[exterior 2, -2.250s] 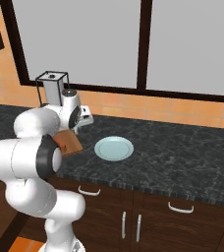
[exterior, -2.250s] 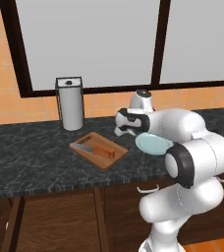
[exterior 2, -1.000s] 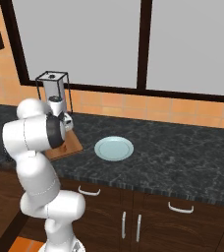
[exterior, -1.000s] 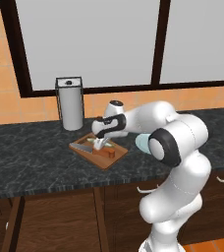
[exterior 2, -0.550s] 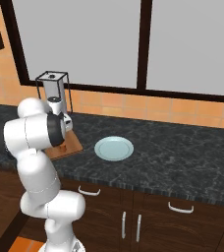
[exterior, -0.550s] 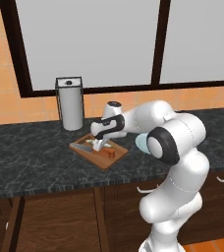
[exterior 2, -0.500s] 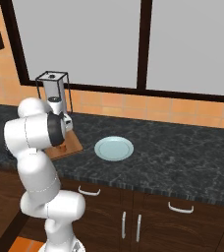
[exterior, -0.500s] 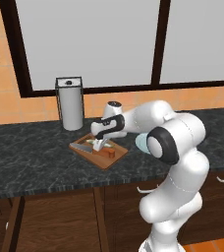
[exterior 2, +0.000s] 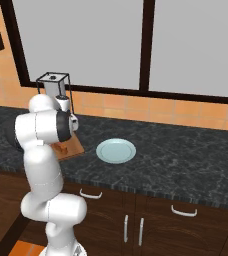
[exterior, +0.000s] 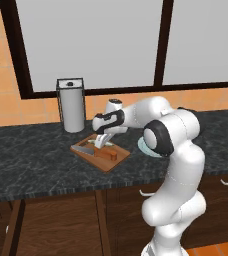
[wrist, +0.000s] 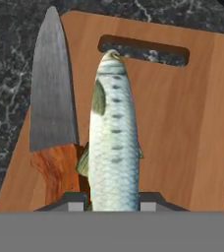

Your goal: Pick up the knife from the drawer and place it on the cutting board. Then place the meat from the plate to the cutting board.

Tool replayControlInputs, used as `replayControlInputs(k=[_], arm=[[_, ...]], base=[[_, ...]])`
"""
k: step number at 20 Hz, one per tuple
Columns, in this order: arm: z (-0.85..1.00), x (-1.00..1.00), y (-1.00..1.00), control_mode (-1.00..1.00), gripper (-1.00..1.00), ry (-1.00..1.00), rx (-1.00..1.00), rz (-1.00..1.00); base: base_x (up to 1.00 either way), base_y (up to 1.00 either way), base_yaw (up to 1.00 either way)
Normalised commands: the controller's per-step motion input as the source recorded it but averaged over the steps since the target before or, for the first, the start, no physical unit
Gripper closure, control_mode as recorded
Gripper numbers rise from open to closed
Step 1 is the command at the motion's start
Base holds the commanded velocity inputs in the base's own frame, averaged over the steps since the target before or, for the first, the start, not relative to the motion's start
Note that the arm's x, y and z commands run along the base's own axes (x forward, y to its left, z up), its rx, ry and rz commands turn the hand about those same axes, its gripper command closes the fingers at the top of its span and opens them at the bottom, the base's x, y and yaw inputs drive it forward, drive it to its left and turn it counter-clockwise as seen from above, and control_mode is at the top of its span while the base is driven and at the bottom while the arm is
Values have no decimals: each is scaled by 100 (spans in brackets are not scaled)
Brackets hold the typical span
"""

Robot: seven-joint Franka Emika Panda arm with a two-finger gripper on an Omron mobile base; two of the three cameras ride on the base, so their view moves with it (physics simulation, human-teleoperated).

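Between tool (wrist: 113, 201) tips: meat (wrist: 113, 142), over cutting board (wrist: 182, 128)

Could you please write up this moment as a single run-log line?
gripper: shut on meat | meat: over cutting board, beside knife | knife: on board | plate: bare

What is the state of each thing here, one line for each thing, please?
end effector: shut on the meat, over the cutting board.
meat: gripped, over the board beside the knife.
knife: lying on the board.
cutting board: on the counter.
plate: empty.
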Motion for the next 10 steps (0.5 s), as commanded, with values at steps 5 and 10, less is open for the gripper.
replayControlInputs(k=[5, 10], arm=[[-35, 11, 0, -100, 100, 1, -2, 0], [-34, 8, 0, -100, 100, 0, -7, 0]], base=[[0, 0, 0], [0, 0, 0]])
